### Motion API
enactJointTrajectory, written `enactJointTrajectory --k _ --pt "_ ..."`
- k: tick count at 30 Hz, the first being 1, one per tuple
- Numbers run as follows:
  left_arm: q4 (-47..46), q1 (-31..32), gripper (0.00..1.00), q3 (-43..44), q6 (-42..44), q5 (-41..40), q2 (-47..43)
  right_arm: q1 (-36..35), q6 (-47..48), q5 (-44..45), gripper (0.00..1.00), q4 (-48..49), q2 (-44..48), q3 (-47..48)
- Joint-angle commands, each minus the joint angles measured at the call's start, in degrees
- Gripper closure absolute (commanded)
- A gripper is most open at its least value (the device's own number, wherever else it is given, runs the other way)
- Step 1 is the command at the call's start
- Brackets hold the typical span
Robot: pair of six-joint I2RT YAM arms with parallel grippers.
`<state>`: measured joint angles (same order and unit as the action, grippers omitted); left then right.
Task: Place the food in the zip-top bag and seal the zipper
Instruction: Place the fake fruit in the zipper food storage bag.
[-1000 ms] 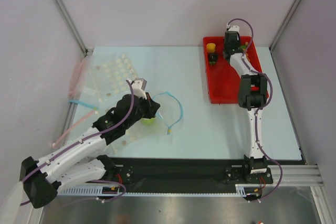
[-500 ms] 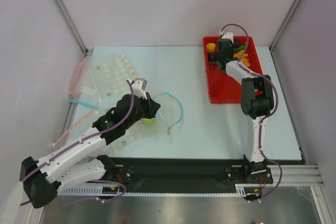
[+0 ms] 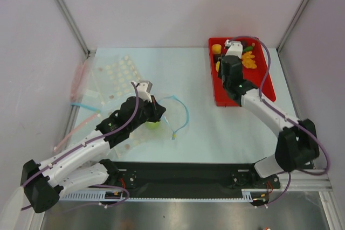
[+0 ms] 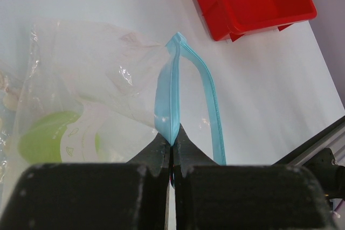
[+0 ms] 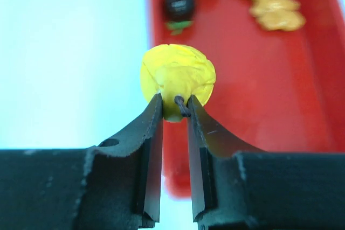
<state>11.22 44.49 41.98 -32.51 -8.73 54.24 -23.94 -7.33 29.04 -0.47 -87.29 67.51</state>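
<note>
Right jaws grip yellow food [image 5: 178, 74], now lifted off red tray [image 5: 302, 106] rear, swinging toward bag. Left jaws pinched on zipper [image 4: 167, 95], holding zip-top bag [image 4: 97, 74] mouth open; green apple [image 4: 48, 139] already inside.

I get bright, even light from overhead, leaving only faint, soft shadows on the pale table [image 3: 215, 127]. The clear zip-top bag [image 4: 97, 74] throws small glints in my left wrist view. In the right wrist view the yellow food [image 5: 178, 76] looks sharp, while the far end of the red tray [image 5: 302, 90] goes hazy
</note>
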Motion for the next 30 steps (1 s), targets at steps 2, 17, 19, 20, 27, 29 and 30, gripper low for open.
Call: enactJointTrajectory --k 2,17,19,20,27,29,30 --pt "-2.26 -0.28 1.00 0.56 0.43 0.65 -0.36 -5.75 -7.41 -7.03 0.94 -0.14 13.42 -6.76" --pt "-0.85 -0.28 1.00 1.09 0.96 -1.72 -0.54 -22.72 -2.25 -28.41 0.97 15.67 28.92 -23.64" --pt "-0.68 -0.28 1.00 1.18 1.05 -2.16 -0.97 -23.95 -1.46 -31.23 0.96 17.34 29.36 -24.26" --pt "-0.50 -0.28 1.00 1.09 1.05 -2.43 -1.41 -24.39 -1.20 -32.10 0.96 17.69 29.63 -24.70" --pt "-1.29 -0.37 1.00 0.13 0.52 -3.14 -4.31 -27.12 0.04 -34.13 0.94 20.07 25.86 -24.88" --pt "-2.26 -0.28 1.00 -0.66 0.43 -2.61 -5.19 -27.21 -0.66 -34.22 0.95 20.07 23.67 -24.18" --pt "-2.52 -0.28 1.00 -0.84 0.52 -2.43 -6.15 -27.21 -1.01 -34.31 0.96 20.24 21.74 -23.65"
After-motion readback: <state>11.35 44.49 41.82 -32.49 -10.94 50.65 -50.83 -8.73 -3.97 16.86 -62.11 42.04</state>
